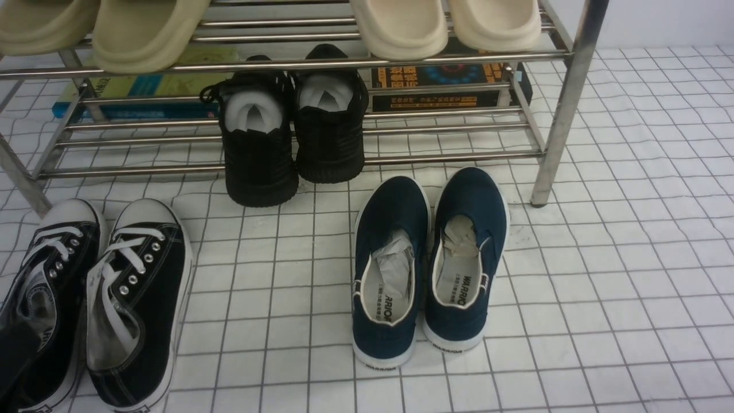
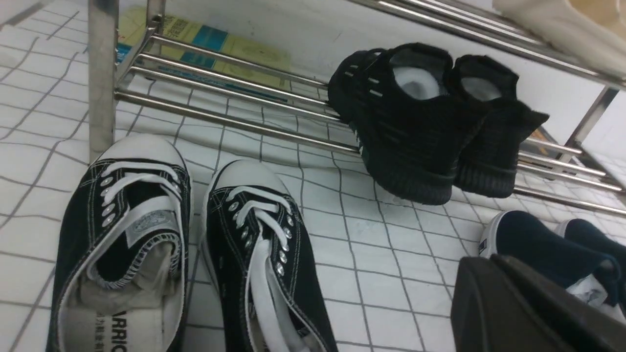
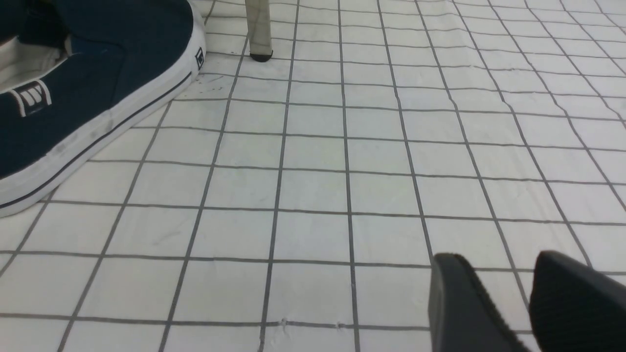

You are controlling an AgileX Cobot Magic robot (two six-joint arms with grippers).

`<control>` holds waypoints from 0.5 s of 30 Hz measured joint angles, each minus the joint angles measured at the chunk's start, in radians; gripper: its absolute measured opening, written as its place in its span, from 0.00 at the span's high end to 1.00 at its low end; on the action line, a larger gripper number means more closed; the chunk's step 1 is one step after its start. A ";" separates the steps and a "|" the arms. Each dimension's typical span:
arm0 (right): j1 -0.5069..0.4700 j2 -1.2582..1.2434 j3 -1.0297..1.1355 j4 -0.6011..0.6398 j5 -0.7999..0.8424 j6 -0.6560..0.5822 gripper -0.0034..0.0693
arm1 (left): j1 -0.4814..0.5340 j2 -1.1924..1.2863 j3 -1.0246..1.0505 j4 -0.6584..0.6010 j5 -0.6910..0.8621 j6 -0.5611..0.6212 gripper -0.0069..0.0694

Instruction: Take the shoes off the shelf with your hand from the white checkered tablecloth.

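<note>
The black canvas sneakers [image 1: 140, 310] with white laces and toe caps stand side by side on the white checkered tablecloth [image 1: 602, 287] at the front left, just in front of the chrome shelf [image 1: 573, 86]. They also show in the left wrist view [image 2: 254, 244]. My left gripper [image 2: 489, 261] is a dark mass beside them, its fingers together and holding nothing. A black part of it [image 1: 17, 355] overlaps the leftmost sneaker. My right gripper [image 3: 494, 259] is open and empty, low over bare cloth [image 3: 313, 195].
An all-black knit pair [image 1: 292, 132] sits on the lowest tier, heels over the front bar. Navy slip-ons [image 1: 430, 258] stand on the cloth at centre. Beige slippers [image 1: 143, 28] fill the upper tier. Books [image 1: 447, 86] lie behind. A shelf leg [image 3: 258, 29] is beyond the right gripper.
</note>
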 joint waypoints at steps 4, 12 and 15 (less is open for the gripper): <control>0.000 0.000 0.000 0.000 0.000 0.000 0.62 | 0.000 0.000 0.005 0.039 0.016 0.004 0.89; 0.000 0.000 0.000 0.000 0.000 0.000 0.62 | 0.000 -0.026 0.109 0.125 0.074 0.069 0.88; 0.000 0.000 0.000 0.000 0.000 0.000 0.62 | 0.000 -0.083 0.164 0.167 0.092 0.076 0.88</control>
